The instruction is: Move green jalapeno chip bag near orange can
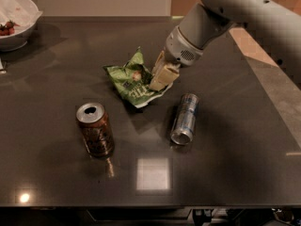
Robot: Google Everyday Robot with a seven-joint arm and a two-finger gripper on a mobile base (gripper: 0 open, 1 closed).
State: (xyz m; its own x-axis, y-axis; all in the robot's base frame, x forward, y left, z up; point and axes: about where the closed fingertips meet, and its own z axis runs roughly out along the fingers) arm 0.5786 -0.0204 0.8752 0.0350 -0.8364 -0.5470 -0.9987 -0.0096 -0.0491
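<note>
The green jalapeno chip bag (pixel 130 80) is crinkled and light green, a little above the dark table at its middle. My gripper (pixel 159 82) comes down from the upper right and is opening at the bag's right edge. The orange can (pixel 95 129) stands upright to the lower left of the bag, brownish-orange with a silver top. A short gap separates the bag from the can.
A slim silver-and-blue can (pixel 184 118) lies on its side just right of the bag and below my gripper. A white bowl (pixel 16 21) with food sits at the far left corner. The table's front edge (pixel 141 205) runs along the bottom.
</note>
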